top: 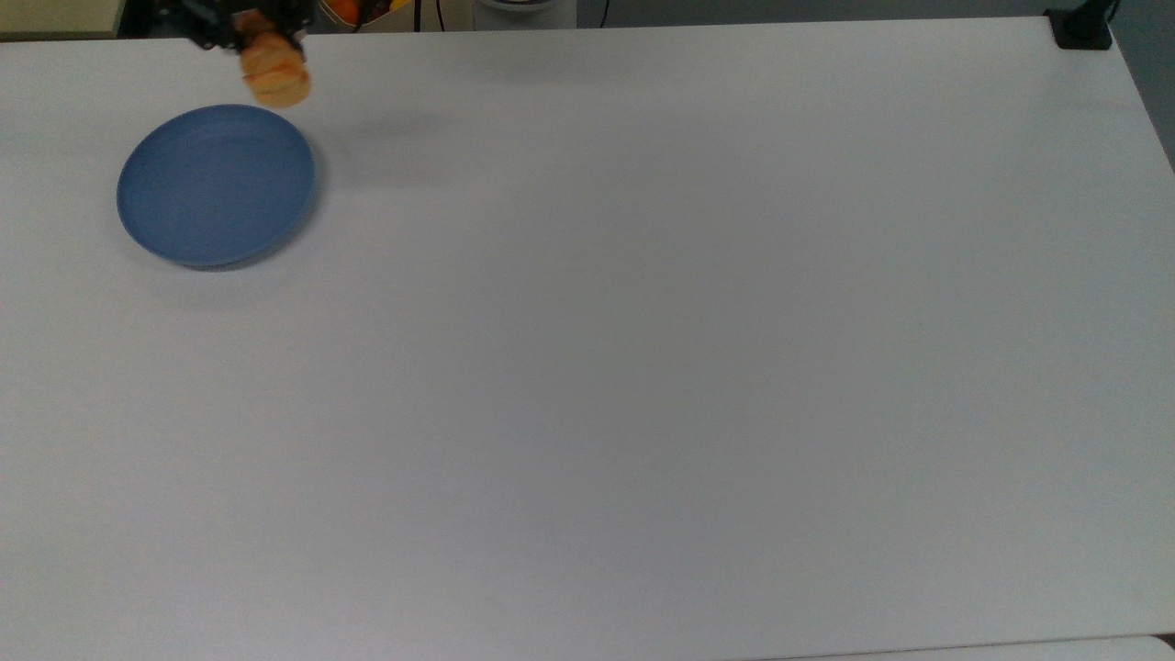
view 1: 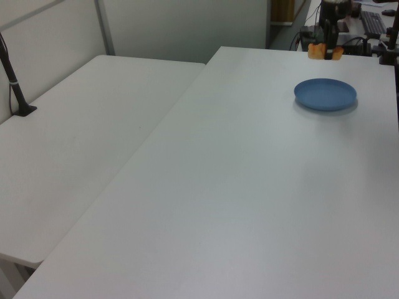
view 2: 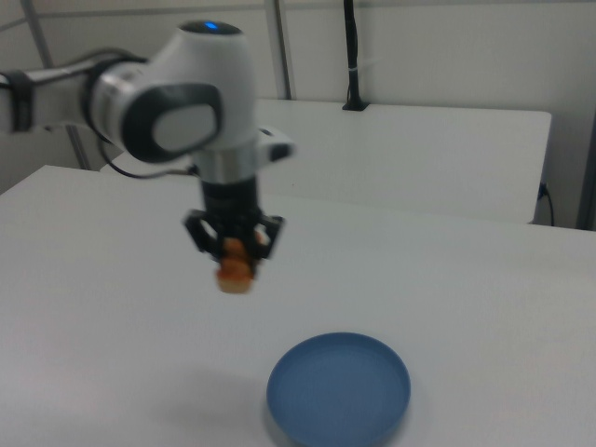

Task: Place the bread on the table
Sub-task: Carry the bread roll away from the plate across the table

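Note:
The bread point(top: 273, 72), a small golden-orange roll, hangs in the air above the white table point(top: 643, 321), held between the black fingers of my gripper point(top: 252, 23). In the left view the bread point(view 1: 325, 51) sits high over the far side of the table point(view 1: 237, 187), with my gripper point(view 1: 327, 38) shut on it. From the right view, the gripper point(view 2: 235, 250) grips the bread point(view 2: 234, 271) well above the table point(view 2: 93, 307), up and to the right view's left of the blue plate.
A round blue plate point(top: 216, 184) lies bare at the top view's upper left; it shows as the plate point(view 1: 325, 94) in the left view and the plate point(view 2: 339, 389) in the right view. A black mount point(top: 1081, 28) stands at the table's far right corner.

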`<state>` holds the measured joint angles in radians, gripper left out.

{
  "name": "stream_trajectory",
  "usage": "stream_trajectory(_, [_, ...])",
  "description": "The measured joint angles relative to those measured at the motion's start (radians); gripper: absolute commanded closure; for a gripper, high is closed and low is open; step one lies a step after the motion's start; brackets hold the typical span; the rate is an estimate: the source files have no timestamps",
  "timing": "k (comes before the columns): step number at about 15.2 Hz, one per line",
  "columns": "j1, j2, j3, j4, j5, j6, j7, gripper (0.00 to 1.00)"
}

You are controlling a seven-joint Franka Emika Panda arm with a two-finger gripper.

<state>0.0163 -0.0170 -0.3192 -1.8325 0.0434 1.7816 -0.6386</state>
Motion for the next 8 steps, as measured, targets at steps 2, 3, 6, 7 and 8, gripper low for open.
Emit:
stream_trajectory(2, [0.012,-0.053,0.097,-0.002,0.0,-0.1,0.08,0.55])
stream_trajectory(3, [0.016,-0.067,0.15,-0.004,0.0,-0.14,0.123,0.55])
stream_trajectory(6, [0.021,-0.07,0.304,-0.017,0.002,-0.238,0.227,0.54])
stream_trajectory(7, [0.023,-0.067,0.352,-0.023,0.009,-0.256,0.259,0.54])
stream_trajectory(8, [0.027,-0.065,0.4,-0.031,0.021,-0.263,0.298,0.54])
